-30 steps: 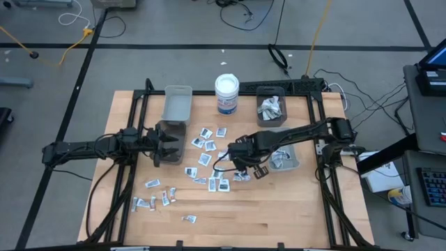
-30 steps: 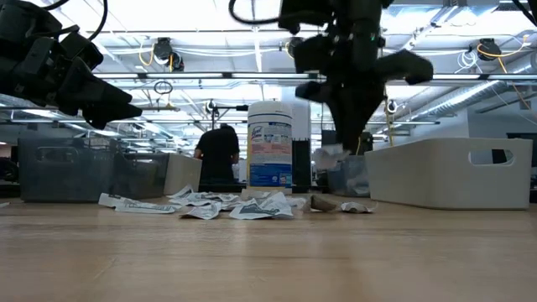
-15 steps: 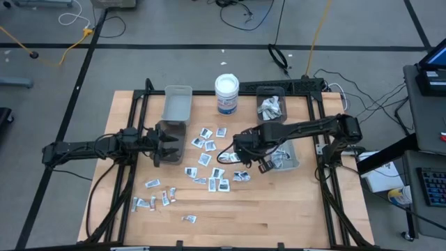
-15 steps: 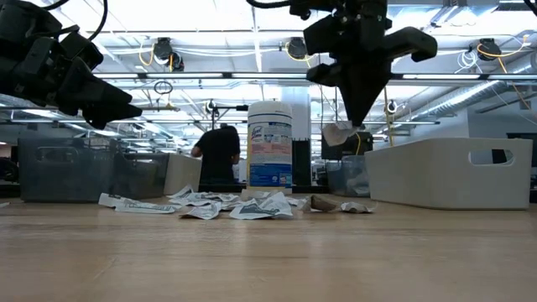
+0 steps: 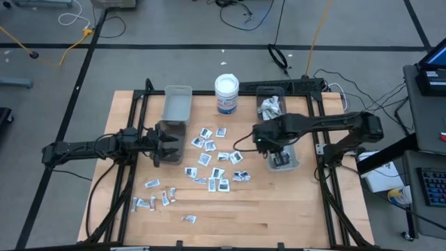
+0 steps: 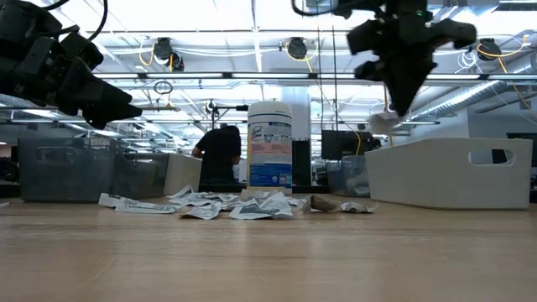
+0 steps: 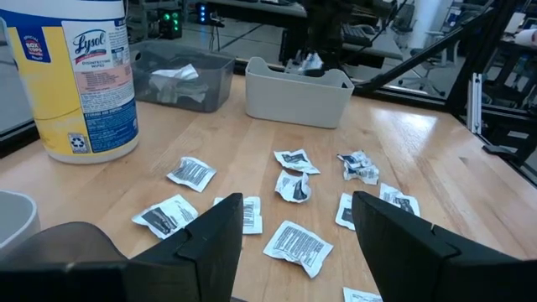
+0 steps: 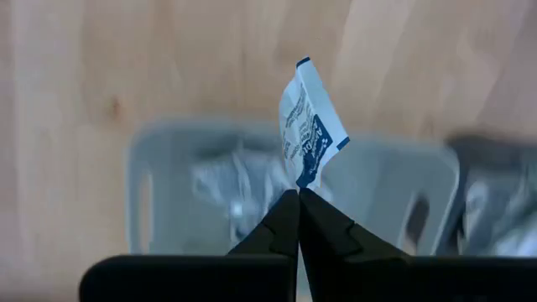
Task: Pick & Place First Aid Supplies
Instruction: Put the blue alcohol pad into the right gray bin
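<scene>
Many small white packets with dark print lie scattered mid-table (image 5: 211, 159), and a few more sit toward the near left (image 5: 155, 195). My right gripper (image 5: 269, 143) hovers above the left end of the light grey bin (image 5: 291, 164), shut on one white packet with blue print (image 8: 309, 122). In the low view that packet (image 6: 384, 122) hangs just above the bin's rim (image 6: 377, 155). My left gripper (image 5: 169, 143) waits open above the dark bin (image 5: 171, 128) on the left, its fingers spread wide (image 7: 294, 243). My right gripper (image 8: 298, 195) pinches the packet by one corner (image 8: 304, 178) between its two fingertips. The fingers point down from above. The packet is lifted clear and hangs below the fingers over the bin, its flat face edge-on to them.
A white round tub with a blue label (image 5: 226, 93) stands at the far edge. A light grey bin (image 5: 177, 103) sits far left. A clear bin holding packets (image 5: 271, 106) sits far right. Bare wood lies along the near edge (image 5: 265, 209).
My right gripper has risen from the scattered packets and travelled toward the table's right edge, carrying the packet lifted clear. It now stands over the grey bin. It has stayed shut.
</scene>
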